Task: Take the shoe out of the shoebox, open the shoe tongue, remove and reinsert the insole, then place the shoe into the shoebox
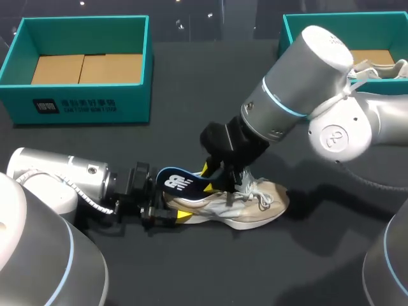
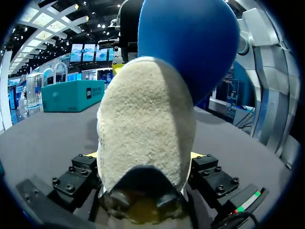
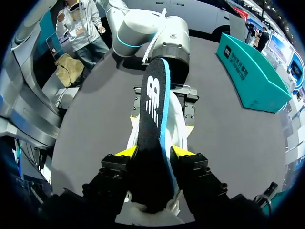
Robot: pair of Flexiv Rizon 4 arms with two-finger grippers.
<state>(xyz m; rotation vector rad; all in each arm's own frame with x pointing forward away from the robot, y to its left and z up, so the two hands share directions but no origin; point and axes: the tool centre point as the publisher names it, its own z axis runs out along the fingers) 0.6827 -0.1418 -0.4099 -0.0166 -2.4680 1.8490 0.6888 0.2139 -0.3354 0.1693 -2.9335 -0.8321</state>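
Teal shoebox [image 1: 83,102] sits far left; nearer, our left gripper [image 1: 172,211] clamps the heel of the beige shoe [image 1: 261,207] lying on the table [image 1: 210,95] (well apart from that box), and our right gripper [image 1: 210,178] is part open around the blue insole [image 1: 178,182] angled up out of it.

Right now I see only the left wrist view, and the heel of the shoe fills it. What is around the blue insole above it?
Observer: The right gripper is part open around the insole, with one yellow tip on each side.
Operator: Is the insole fully out of the shoe?
Observer: I cannot tell. In the head view its rear end is raised over the heel of the shoe, but the gripper hides its front end.
Operator: Which box is free?
Observer: The left box shows only its cardboard floor; the right box holds another shoe.
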